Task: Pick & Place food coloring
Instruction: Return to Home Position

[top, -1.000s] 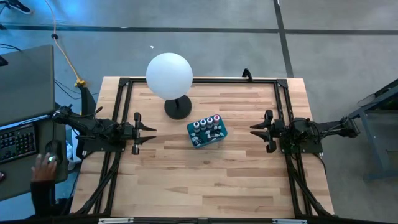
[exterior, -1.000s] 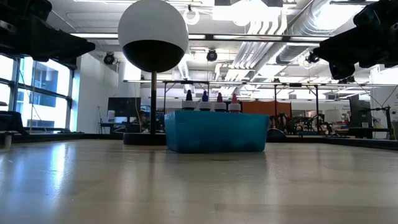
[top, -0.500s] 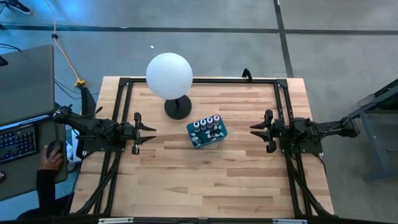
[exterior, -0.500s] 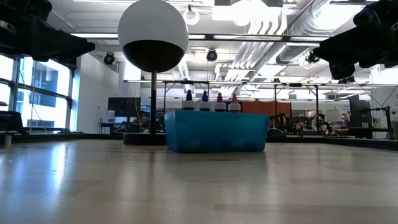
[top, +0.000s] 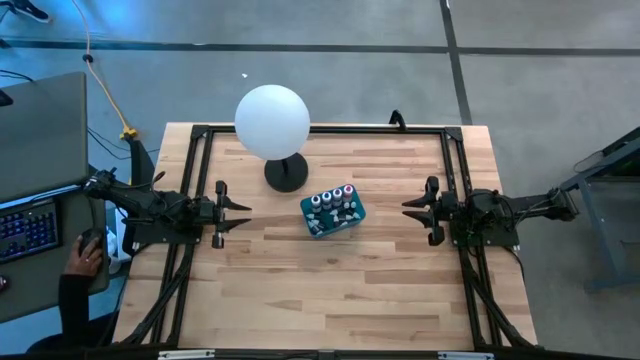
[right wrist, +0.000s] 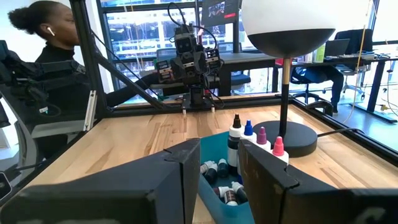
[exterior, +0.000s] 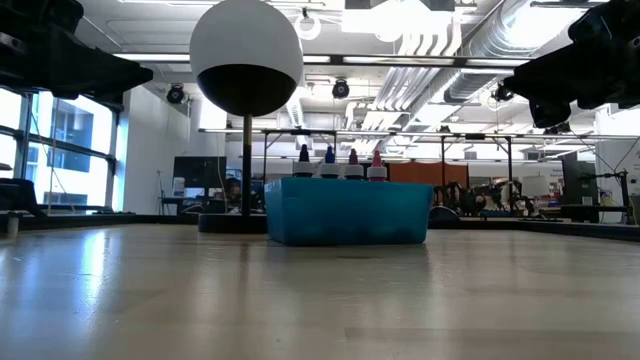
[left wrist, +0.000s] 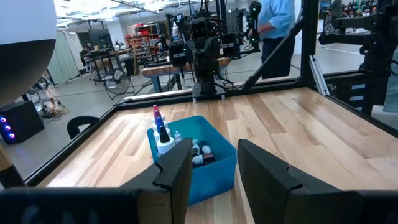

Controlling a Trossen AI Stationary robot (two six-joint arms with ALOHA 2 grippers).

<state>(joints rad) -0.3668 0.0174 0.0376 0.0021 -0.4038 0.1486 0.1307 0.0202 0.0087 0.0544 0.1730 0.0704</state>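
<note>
High view: nothing on the table [top: 330, 290] has moved over the last second. Left end effector [top: 244, 216] sits parked at the left edge and right end effector [top: 408, 210] at the right edge, both well apart from the teal tray [top: 306, 212] near the table's middle. Food coloring [top: 330, 199] is all inside the tray, none loose on the wood. Only change: a person's hand [top: 88, 262] beyond the left edge has shifted slightly. Judgement: placing is done and the arms are already home.

Low view: same as a second ago. Four coloured tops show above the tray wall. Globe lamp [exterior: 246, 57] stands just behind, toward the far-left corner. Both arms are high and clear of the tray.

Left wrist view: fingers [left wrist: 177, 177] part-way apart, nothing between them. Tray lies ahead with upright bottles and smaller ones lying on its floor.

Right wrist view: this arm's fingers [right wrist: 183, 180] are likewise spread and empty. Same tray from the opposite side. Nothing appears left to fetch.
</note>
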